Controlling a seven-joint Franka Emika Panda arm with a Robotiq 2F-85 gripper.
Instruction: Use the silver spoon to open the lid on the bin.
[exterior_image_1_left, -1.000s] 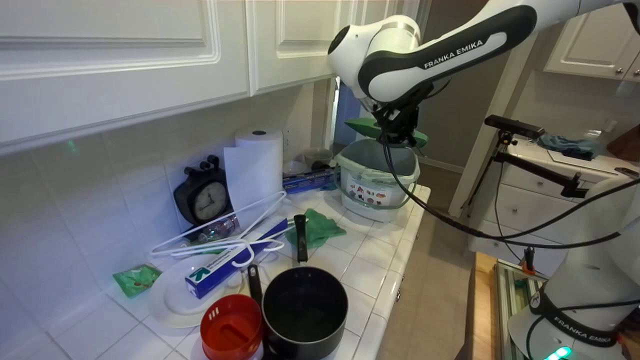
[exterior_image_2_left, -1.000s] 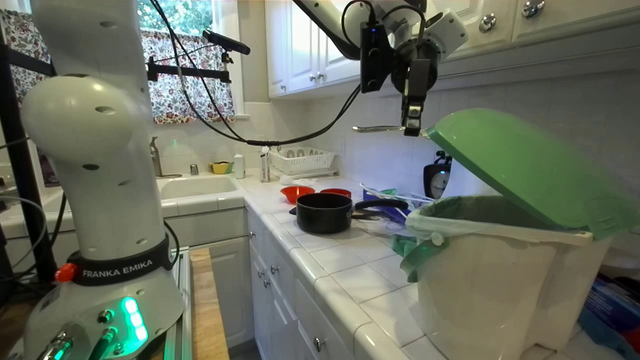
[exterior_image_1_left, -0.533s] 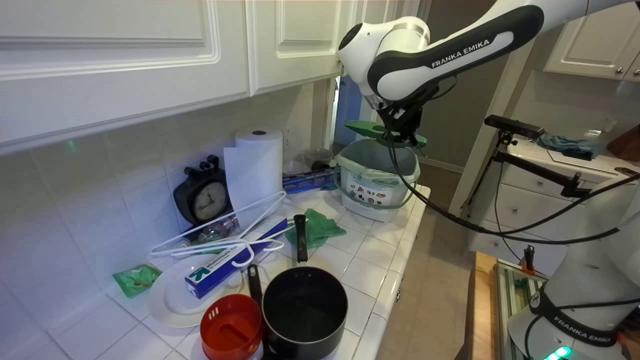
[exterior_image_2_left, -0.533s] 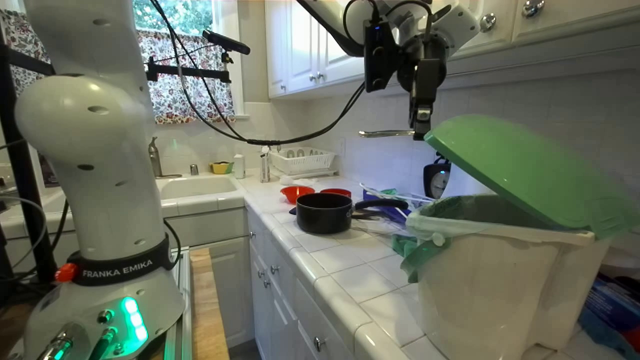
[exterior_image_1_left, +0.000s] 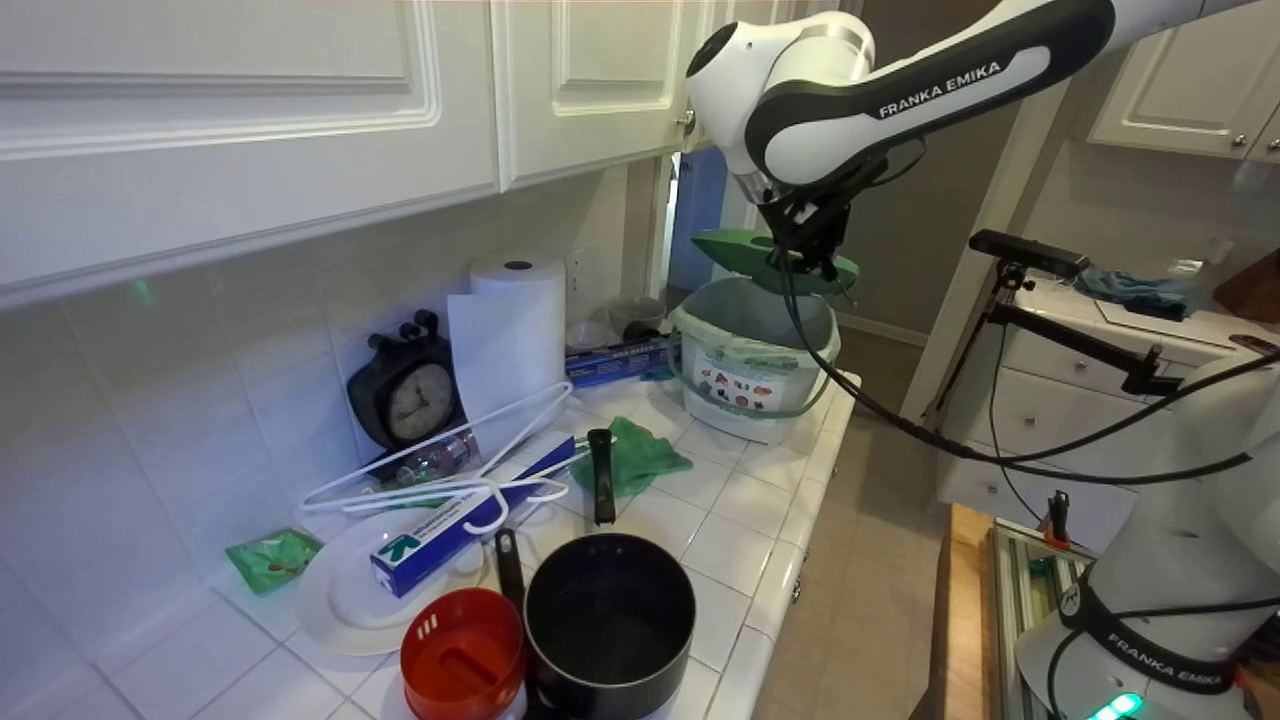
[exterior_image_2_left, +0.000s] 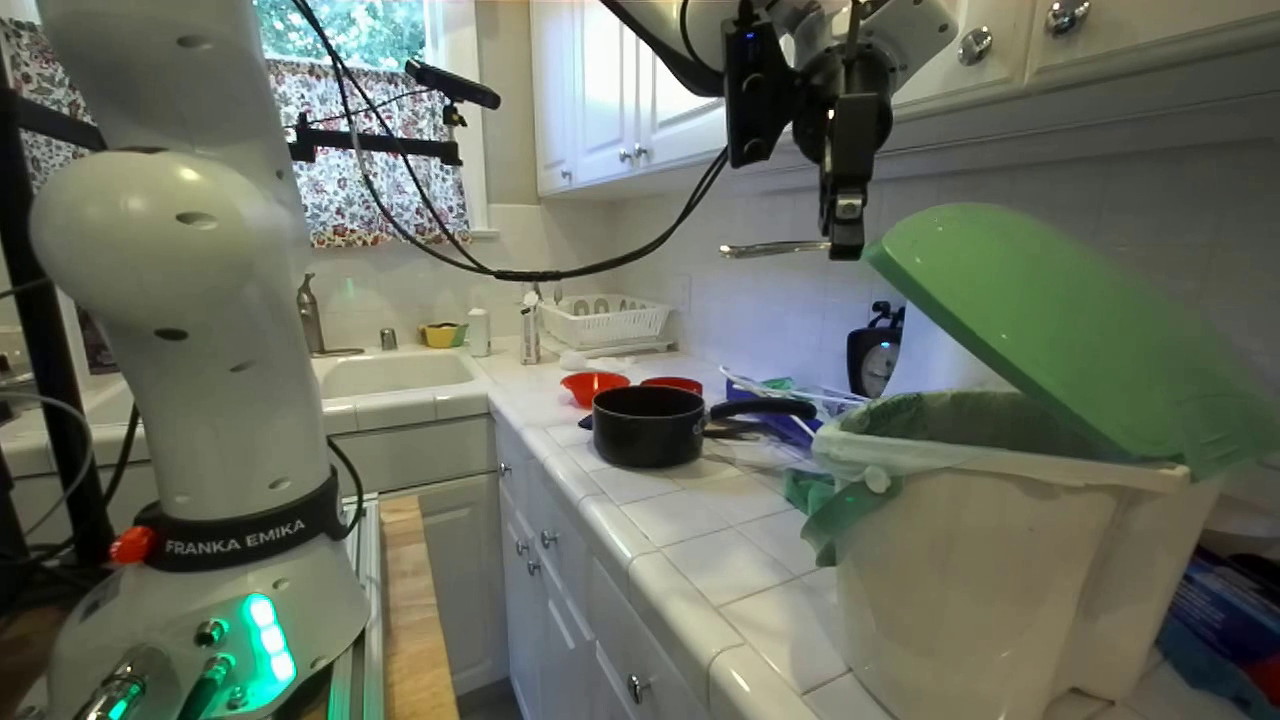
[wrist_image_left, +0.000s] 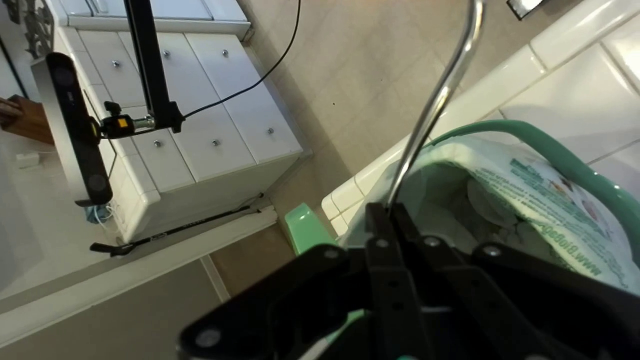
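Note:
The silver spoon (exterior_image_2_left: 775, 249) is held level in an exterior view, its slim shiny shaft sticking out to one side. In the wrist view the spoon (wrist_image_left: 435, 105) runs from the fingertips past the top edge. My gripper (exterior_image_2_left: 846, 250) is shut on it; it also shows in the wrist view (wrist_image_left: 391, 207). The green lid (exterior_image_2_left: 1060, 320) is tilted up, hinged at the far side of the whitish bin (exterior_image_2_left: 970, 570). The gripper is beside the lid's raised edge; I cannot tell whether spoon or fingers touch it. The wrist view looks into the bin's open, bag-lined mouth (wrist_image_left: 565, 210).
The bin stands near the tiled counter's edge. A black pot (exterior_image_1_left: 610, 620), a red bowl (exterior_image_1_left: 465, 655), white hangers (exterior_image_1_left: 440, 490) and a foil box (exterior_image_1_left: 410, 560) lie farther along. A paper towel roll (exterior_image_1_left: 520, 330) stands by the wall. White cupboards (exterior_image_1_left: 600, 90) hang above, close to the arm.
The gripper with the spoon has moved toward the lid, dipping and then rising. The lid sank a little and then swung up slightly higher than before. The bin has not moved.

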